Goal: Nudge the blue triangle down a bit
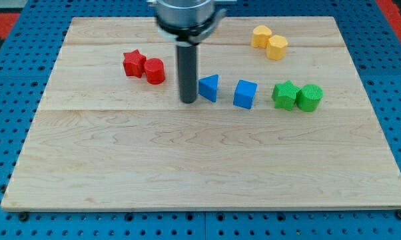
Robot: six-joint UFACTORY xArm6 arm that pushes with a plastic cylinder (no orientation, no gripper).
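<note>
In the camera view, you are looking at my tip [188,101] sitting just beside the blue triangle [209,87], on the side facing the board's left edge, level with the block and not above it. That relation is deciding the next move: to send the triangle toward the board's bottom edge, you are probably needing to bring the tip round to the side facing the top edge first, since a push from here would be driving it sideways into the blue cube [245,93] next to it. Whether the tip is touching the triangle, you cannot tell; the gap looks tiny. There is no gripper here, so nothing is spreading or pinching; the rod is holding nothing.

The triangle is lying in the upper half of the wooden board [200,173], roughly midway between its left and right edges.
</note>
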